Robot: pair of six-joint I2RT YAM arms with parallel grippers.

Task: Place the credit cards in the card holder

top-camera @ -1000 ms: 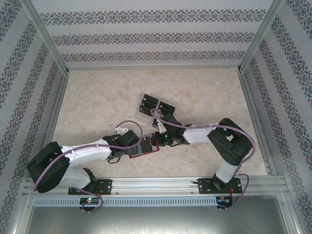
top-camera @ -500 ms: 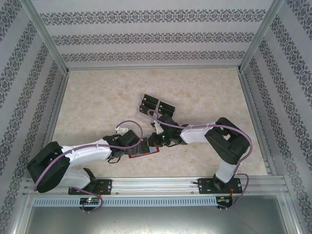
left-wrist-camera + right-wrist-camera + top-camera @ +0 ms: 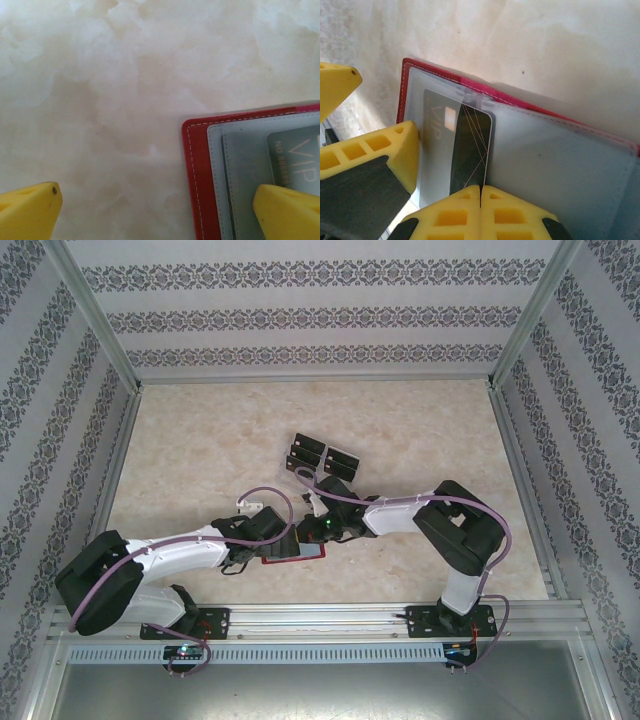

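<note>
right fingers (image 3: 510, 207) pinch credit card (image 3: 470, 150), shifted toward 9 o'clock | card half inside red card holder (image 3: 560, 165), desk (image 3: 200, 440) 6 o'clock | left fingers (image 3: 287, 212) wide, one pinning holder | insertion under way

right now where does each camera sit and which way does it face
top external: high behind the bases, looking down at the table; both arms, left gripper and right gripper close over the card holder
left wrist: on the left arm, facing down; its open yellow fingers frame the holder's corner
right wrist: on the right arm, facing down; its shut fingers grip a credit card
shared: both wrist views show holder and card
</note>
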